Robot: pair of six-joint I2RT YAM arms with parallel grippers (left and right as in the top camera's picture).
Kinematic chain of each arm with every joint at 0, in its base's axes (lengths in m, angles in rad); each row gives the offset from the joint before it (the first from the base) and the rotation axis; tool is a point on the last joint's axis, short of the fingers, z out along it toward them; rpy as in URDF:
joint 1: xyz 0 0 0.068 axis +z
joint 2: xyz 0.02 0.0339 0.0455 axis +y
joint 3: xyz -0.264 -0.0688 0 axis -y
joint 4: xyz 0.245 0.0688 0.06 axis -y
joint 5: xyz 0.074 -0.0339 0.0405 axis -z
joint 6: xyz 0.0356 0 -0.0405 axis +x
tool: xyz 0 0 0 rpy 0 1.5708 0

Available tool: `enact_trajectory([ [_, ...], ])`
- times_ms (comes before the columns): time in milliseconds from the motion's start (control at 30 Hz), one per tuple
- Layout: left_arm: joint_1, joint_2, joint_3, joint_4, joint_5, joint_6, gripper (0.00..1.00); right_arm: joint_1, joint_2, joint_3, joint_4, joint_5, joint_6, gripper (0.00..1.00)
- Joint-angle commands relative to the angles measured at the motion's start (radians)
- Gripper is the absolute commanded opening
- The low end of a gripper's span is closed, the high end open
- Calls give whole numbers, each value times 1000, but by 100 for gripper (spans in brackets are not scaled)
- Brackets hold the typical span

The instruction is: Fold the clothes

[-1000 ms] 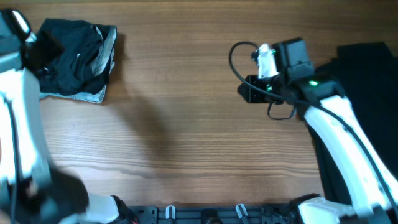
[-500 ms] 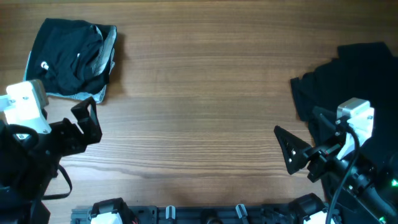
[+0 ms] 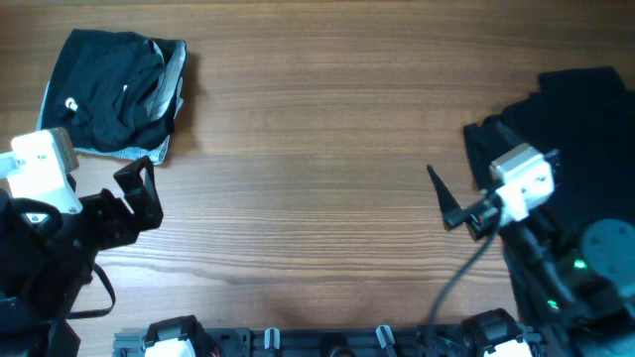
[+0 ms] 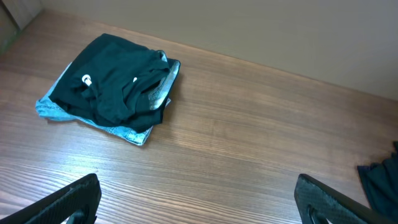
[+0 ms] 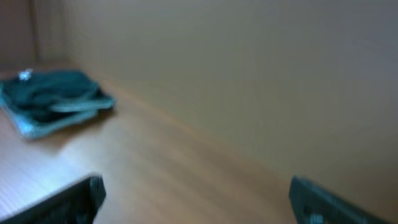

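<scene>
The clothes lie in two places. A folded stack (image 3: 111,91) sits at the far left: a black T-shirt with a small white logo (image 4: 87,79) on top of a pale grey-blue garment (image 4: 127,132). A loose heap of dark shirts (image 3: 580,124) covers the right edge. My left gripper (image 3: 139,198) hangs open over bare wood just in front of the stack, and its wide-apart fingers (image 4: 68,202) hold nothing. My right gripper (image 3: 451,206) is open too, at the heap's left side and pointing left. Its view is blurred, with the stack (image 5: 53,102) far off.
The wooden table (image 3: 317,149) spans the whole view. A black rail with mounts (image 3: 327,342) runs along its near edge. In the left wrist view, a corner of the dark heap (image 4: 382,177) shows at the right edge.
A second ago the left arm was at the stack and the right arm at the mid-right. Both have pulled back toward the near edge with jaws opened. The right gripper then shifted slightly to the left.
</scene>
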Motion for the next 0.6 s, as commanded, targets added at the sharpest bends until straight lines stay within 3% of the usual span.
enact_trajectory([
  [0,-5,0,-4,1,-9,19,100,-45,-122,-266,201,-80,-72,100],
  [133,-5,0,-4,1,-9,19,100,-75,-341,-546,362,-121,-73,100],
  [233,-5,0,-4,1,-9,19,100,-91,-480,-682,372,-121,-76,100],
  [433,-5,0,-4,1,-9,19,100,-92,-578,-932,546,-130,-76,100],
  [567,-5,0,-4,1,-9,19,100,-92,-577,-931,532,-132,-76,100],
])
